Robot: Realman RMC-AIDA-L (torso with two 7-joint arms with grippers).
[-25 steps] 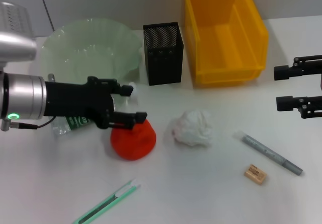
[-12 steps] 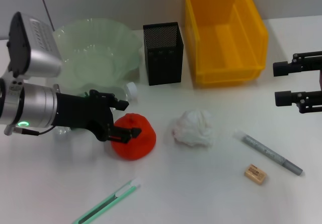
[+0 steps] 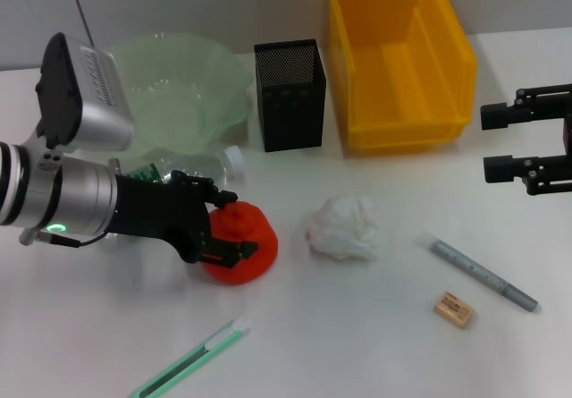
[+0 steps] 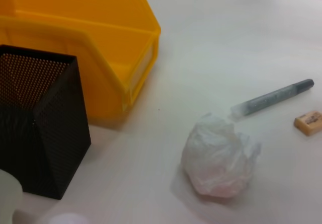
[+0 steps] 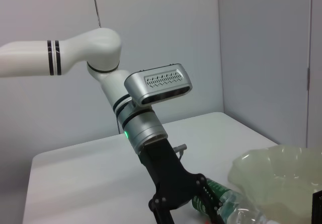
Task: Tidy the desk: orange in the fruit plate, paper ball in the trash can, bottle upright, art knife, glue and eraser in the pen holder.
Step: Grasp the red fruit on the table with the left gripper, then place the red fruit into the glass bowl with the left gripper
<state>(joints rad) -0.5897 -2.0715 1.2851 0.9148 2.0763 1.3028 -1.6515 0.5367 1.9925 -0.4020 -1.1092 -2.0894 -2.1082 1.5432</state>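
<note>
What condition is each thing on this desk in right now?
orange: on desk, left gripper open around it
bottle: lying down
paper ball: on desk
pen holder: upright
yellow bin: nothing inside
fruit plate: no fruit
right gripper: open, holding nothing

A white table point(image 3: 357, 344) carries everything, and a grey wall point(image 3: 179, 4) stands behind the table's far edge.
</note>
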